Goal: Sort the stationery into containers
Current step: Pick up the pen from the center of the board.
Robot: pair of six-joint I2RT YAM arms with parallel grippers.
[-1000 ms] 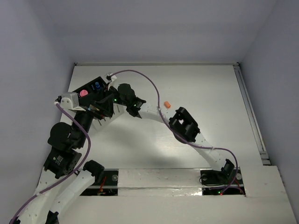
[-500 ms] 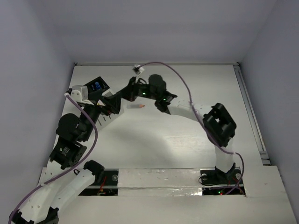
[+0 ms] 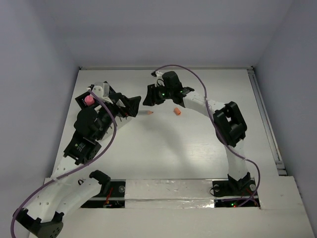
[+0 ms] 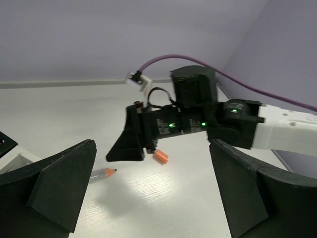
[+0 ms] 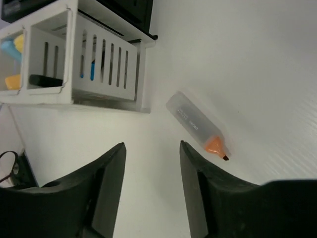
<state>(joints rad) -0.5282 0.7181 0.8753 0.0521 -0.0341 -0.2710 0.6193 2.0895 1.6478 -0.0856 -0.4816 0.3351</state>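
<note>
Right tool [image 5: 152,148] wide, empty, near orange-tipped highlighter [image 5: 198,126] lying on counter [image 5: 257,74] beside white organizer [image 5: 106,64] (small orange piece [image 3: 177,111] lies apart). Left tool [image 4: 153,148] wide, empty.

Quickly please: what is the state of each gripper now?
Left gripper: open, holding nothing.
Right gripper: open, holding nothing.

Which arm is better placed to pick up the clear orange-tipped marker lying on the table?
Probably the right. The right gripper is open above the clear orange-tipped marker, which shows just ahead of its gap; the left gripper sees it off-centre.
</note>
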